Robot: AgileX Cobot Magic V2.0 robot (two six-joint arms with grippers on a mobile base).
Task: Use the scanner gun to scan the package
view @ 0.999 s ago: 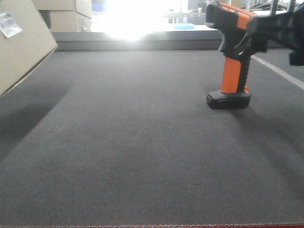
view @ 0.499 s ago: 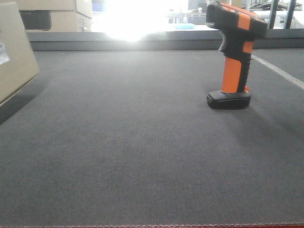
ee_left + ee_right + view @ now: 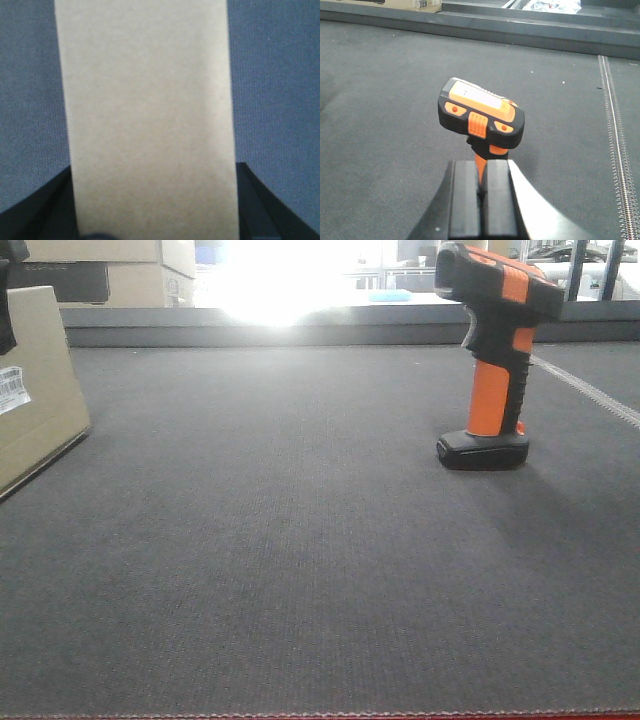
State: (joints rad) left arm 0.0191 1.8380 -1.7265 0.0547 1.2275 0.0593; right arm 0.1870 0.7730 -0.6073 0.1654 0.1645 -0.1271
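Observation:
The package [image 3: 35, 400], a tan cardboard box with a white barcode label [image 3: 10, 390], stands on the dark mat at the far left edge. In the left wrist view the package [image 3: 147, 100] fills the space between the dark fingers [image 3: 52, 210] of my left gripper [image 3: 155, 170], which is shut on it from both sides. The scanner gun [image 3: 495, 360] stands upright on its black base at the right. In the right wrist view the scanner gun [image 3: 481, 114] is just beyond my right gripper [image 3: 481, 170], which is shut and empty, apart from it.
Stacked cardboard boxes with a dark panel [image 3: 110, 275] sit behind the grey ledge [image 3: 300, 325] at the back left. A pale seam line [image 3: 590, 390] runs along the mat's right side. Strong glare washes out the back centre.
The package came down from a raised, tilted pose and now stands level on the mat at the left edge. My right gripper moved away from the scanner gun and left the front view.

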